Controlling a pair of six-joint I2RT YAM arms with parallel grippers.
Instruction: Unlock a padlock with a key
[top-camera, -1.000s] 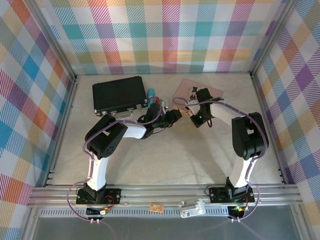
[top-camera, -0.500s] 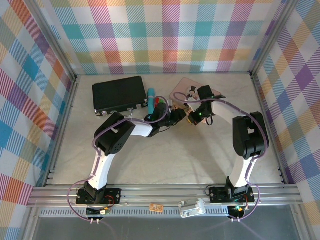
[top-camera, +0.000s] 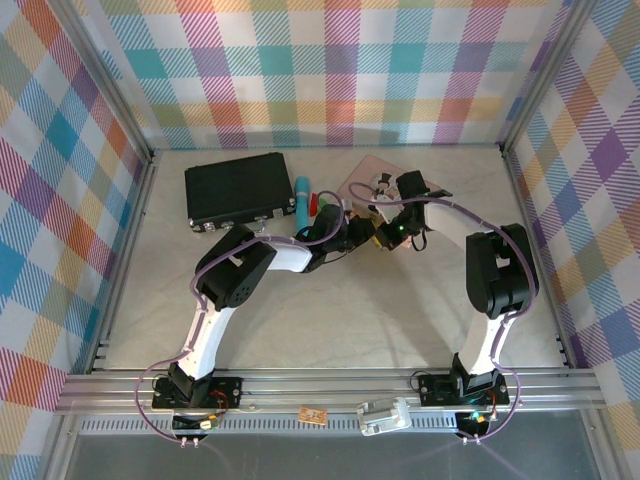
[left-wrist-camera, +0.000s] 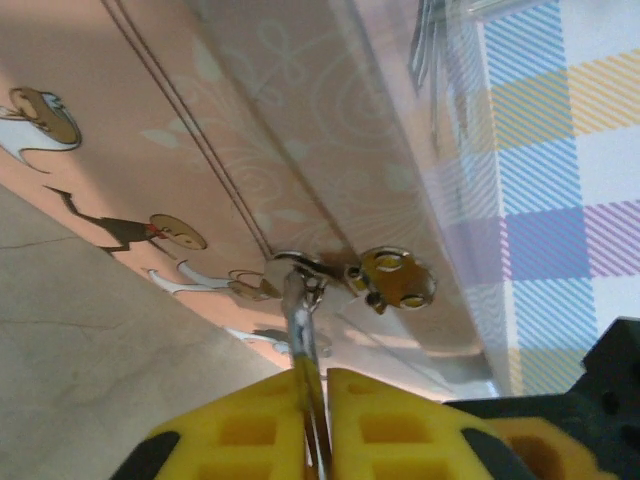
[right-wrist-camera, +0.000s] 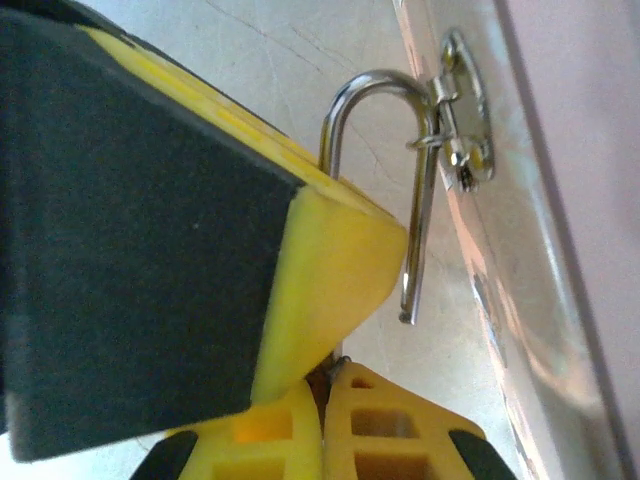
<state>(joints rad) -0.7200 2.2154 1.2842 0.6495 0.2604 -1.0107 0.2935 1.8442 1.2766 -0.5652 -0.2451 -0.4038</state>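
The padlock shows as its thin silvery shackle (right-wrist-camera: 375, 85), hooked through the metal hasp (right-wrist-camera: 465, 110) on the pink tin (top-camera: 372, 171). One leg of the shackle hangs free and unlatched. The padlock's body is hidden behind the yellow finger (right-wrist-camera: 330, 260) of my left gripper. My left gripper (left-wrist-camera: 315, 375) is shut on the padlock's body, and the shackle (left-wrist-camera: 300, 320) runs up to the hasp. My right gripper (right-wrist-camera: 325, 385) is shut on a small dark sliver that I take for the key (right-wrist-camera: 338, 366). In the top view the left gripper (top-camera: 362, 235) and the right gripper (top-camera: 385, 238) meet at the tin's near edge.
A black case (top-camera: 238, 188) lies at the back left. Beside it lies a blue cylinder (top-camera: 302, 198), with red and green things next to it. The pink tin's wall (left-wrist-camera: 250, 120) stands right in front of both grippers. Checked walls enclose the table.
My left arm has reached right to the tin and the right gripper, and its jaws have closed onto the padlock's body. The right gripper has hardly moved.
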